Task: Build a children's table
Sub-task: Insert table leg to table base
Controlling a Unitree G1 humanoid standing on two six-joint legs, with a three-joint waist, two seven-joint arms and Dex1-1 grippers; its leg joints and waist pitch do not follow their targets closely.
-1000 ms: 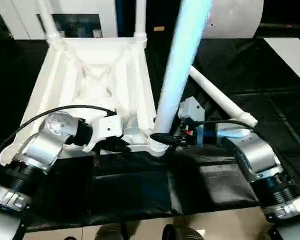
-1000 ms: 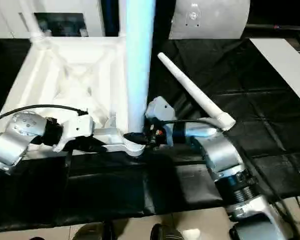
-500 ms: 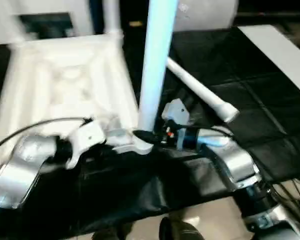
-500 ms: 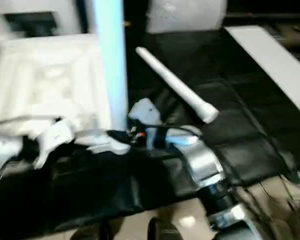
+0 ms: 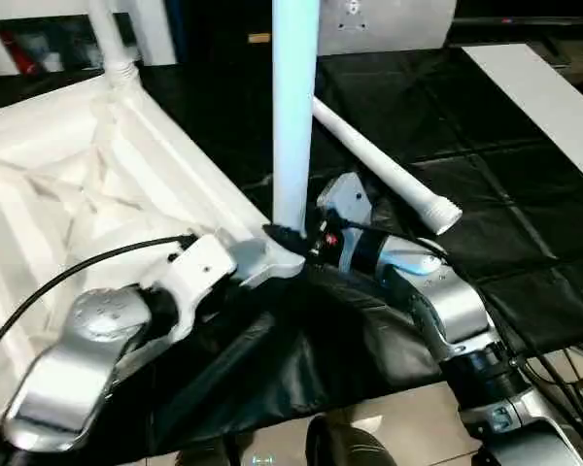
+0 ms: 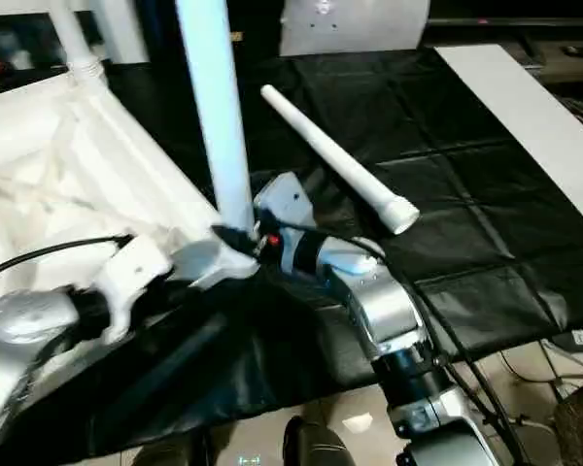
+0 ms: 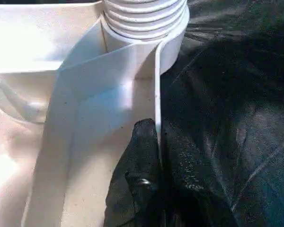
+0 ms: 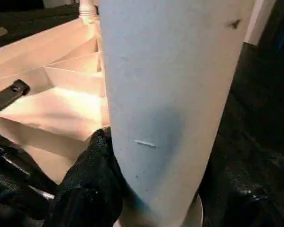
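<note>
Left hand pinches table top rim; right hand clamps upright leg.

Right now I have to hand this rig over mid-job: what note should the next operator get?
Right claw: shut on the upright leg, just above the near corner socket it stands in.
Left claw: black finger on the tabletop's rim wall beside that socket, steadying it; closure unclear.
Tabletop lies underside up on the black worktable.
Done: a far-corner leg stands upright.
Left: fully seating the near leg, the loose leg lying to the right, plus any unseen corner.
</note>
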